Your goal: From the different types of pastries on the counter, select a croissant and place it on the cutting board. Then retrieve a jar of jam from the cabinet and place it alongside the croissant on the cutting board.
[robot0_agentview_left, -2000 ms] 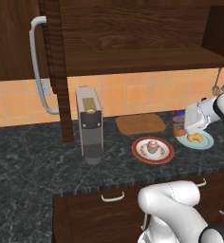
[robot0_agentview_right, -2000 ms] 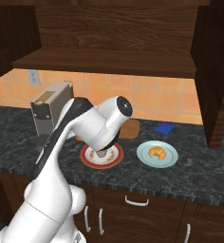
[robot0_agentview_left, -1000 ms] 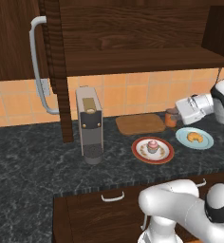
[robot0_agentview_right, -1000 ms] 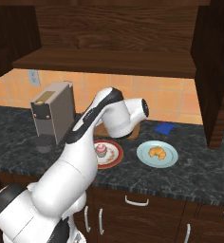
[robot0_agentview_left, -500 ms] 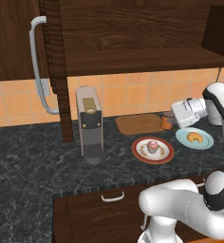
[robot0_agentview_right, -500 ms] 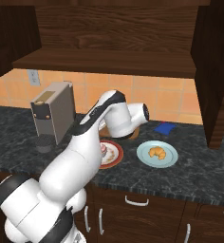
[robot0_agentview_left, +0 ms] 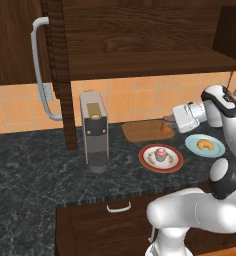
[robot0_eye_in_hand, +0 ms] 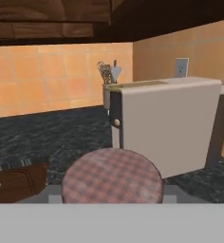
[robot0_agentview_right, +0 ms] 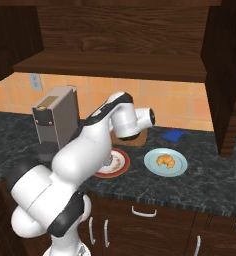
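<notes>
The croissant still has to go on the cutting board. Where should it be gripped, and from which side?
Grip the croissant across its thick middle, coming straight down from above: it lies flat and low on the pale blue plate, so a sideways approach would likely hit the plate.
</notes>
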{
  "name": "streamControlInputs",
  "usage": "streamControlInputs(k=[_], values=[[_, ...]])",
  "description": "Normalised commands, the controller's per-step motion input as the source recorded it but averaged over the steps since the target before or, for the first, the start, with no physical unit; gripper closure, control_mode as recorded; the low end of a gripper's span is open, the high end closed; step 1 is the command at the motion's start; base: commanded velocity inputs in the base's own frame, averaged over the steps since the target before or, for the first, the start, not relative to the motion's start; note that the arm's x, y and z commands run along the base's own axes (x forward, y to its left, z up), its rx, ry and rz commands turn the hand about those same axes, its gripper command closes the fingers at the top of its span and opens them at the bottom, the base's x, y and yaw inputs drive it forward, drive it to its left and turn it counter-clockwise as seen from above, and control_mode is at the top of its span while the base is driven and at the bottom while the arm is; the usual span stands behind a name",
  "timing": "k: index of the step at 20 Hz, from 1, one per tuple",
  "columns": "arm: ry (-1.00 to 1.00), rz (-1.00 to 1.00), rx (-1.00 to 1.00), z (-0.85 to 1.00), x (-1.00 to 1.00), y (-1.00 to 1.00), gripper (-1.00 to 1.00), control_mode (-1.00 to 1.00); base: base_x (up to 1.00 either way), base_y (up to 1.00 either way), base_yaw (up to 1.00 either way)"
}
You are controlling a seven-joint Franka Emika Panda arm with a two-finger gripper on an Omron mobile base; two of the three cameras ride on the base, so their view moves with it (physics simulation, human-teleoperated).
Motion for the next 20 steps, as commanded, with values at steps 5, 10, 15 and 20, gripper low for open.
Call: streamControlInputs(k=[5,10,15,20], values=[[-0.01,0.20,0.00,-0.20,0.42,-0.12,1.00,-1.00,0.00,0.00,0.00],[0.00,0.10,0.00,-0.45,0.15,-0.17,1.00,-1.00,0.00,0.00,0.00],[-0.01,0.06,0.04,-0.15,0.18,-0.01,1.00,-1.00,0.00,0.00,0.00],[-0.01,0.01,0.00,0.00,0.36,0.00,1.00,-1.00,0.00,0.00,0.00]])
